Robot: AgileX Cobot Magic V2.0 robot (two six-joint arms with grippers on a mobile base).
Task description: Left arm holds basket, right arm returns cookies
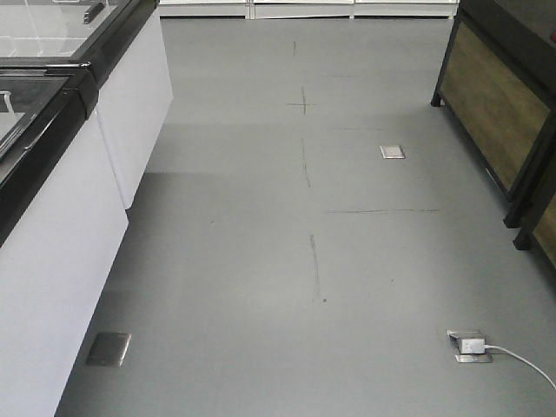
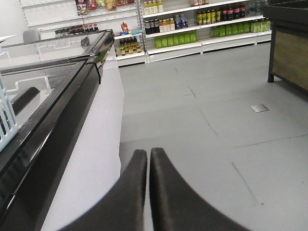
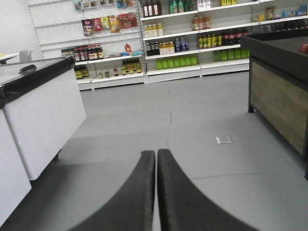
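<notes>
Grey supermarket floor fills every view. Both the left fingers and the right fingers are pressed closed, empty. Only a corner of the basket shows, at the freezer counter left of the left fingers; the cookies are unseen. Sensible first move: open the left fingers before swinging toward the basket.

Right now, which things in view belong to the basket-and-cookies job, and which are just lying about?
Job: left gripper, shut; right gripper, shut; basket, only an edge showing. Cookies not in view.
Lying about: freezer, drink shelves, wooden stand, floor socket.
</notes>
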